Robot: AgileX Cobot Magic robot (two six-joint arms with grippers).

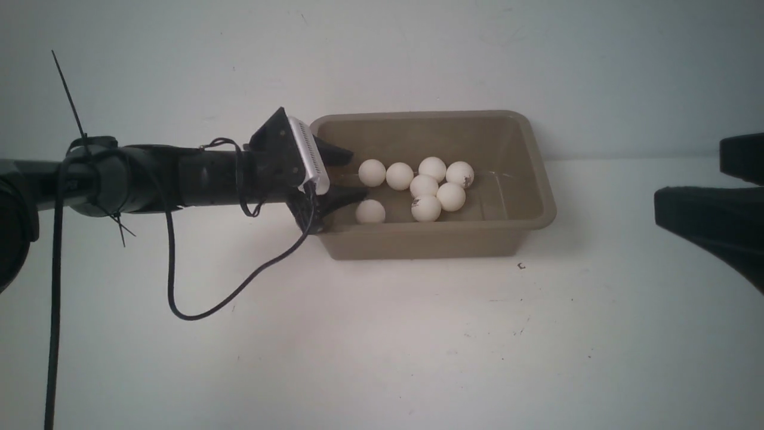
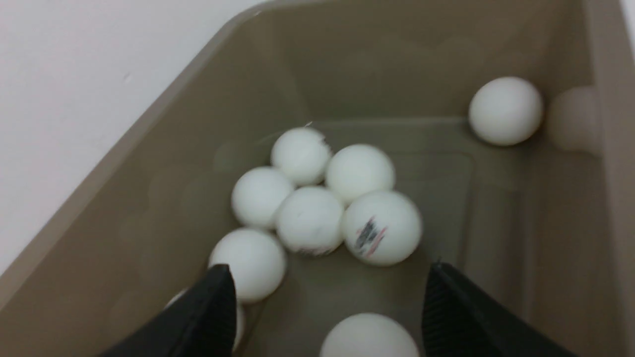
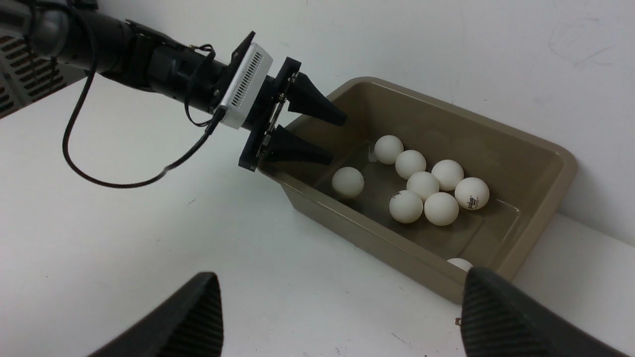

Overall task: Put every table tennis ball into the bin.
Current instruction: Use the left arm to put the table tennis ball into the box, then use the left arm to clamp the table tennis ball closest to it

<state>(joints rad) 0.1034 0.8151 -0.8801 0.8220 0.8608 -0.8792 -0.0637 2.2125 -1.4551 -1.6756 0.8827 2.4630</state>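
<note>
The taupe bin [image 1: 418, 114] stands against the back wall. Several white table tennis balls [image 1: 424, 185] lie clustered on its floor, and one ball [image 1: 370, 211] lies apart near its left end. My left gripper [image 1: 352, 174] is open and empty over the bin's left end, above that single ball. In the left wrist view the left gripper [image 2: 330, 277] frames the single ball [image 2: 369, 337], the cluster [image 2: 310, 218] and a far-corner ball [image 2: 505, 110] inside the bin [image 2: 347, 64]. My right gripper [image 1: 689, 179] is open and empty at the right, over bare table [image 3: 342, 292].
The bin [image 3: 565, 163] stands on a white table, its back rim at a white wall. A black cable [image 1: 179, 298] loops down from the left arm onto the table. A small dark mark [image 1: 521, 266] lies in front of the bin.
</note>
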